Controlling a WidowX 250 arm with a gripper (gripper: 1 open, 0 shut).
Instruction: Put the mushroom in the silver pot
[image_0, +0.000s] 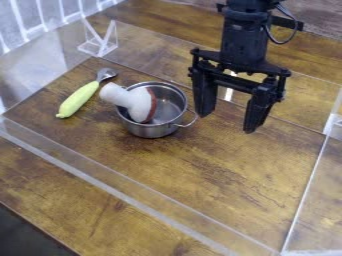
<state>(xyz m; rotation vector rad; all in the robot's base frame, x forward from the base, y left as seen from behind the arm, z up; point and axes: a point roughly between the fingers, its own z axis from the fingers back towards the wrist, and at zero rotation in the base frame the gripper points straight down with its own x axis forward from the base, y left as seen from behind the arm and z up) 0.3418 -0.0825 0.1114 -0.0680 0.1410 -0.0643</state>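
Yellow-green toy corn (78, 99) is seen at far left, beside the silver pot (156, 121). The toy mushroom (130, 99) is tilted inside the pot, partly over its rim. At right, the gripper (229, 112) is held open, apart from both.

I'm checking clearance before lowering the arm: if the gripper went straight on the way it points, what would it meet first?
Probably the bare wooden tabletop, right of the silver pot; depth is hard to judge.
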